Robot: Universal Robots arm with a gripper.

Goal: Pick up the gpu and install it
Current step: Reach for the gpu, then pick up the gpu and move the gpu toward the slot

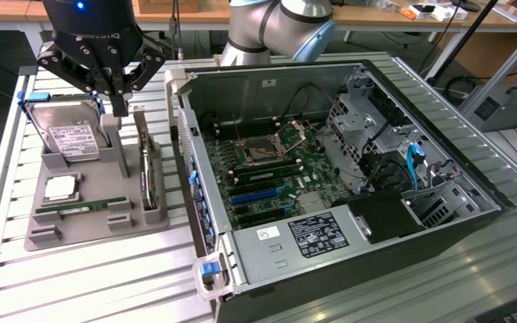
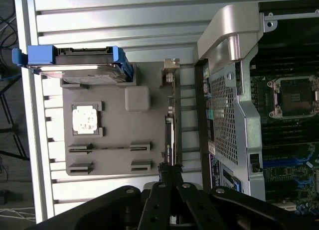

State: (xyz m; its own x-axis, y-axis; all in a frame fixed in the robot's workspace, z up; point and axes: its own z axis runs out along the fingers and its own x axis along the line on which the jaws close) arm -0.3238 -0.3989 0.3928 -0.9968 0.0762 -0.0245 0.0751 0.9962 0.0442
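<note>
Your gripper has its fingers pressed together on nothing, hanging above the grey holder. The graphics card stands on its long edge in the holder's slot nearest the open computer case, untouched. Judge it light and stiff but fragile: pinch the bare upper edge squarely, mid-length, because a thin board can tilt or slip
</note>
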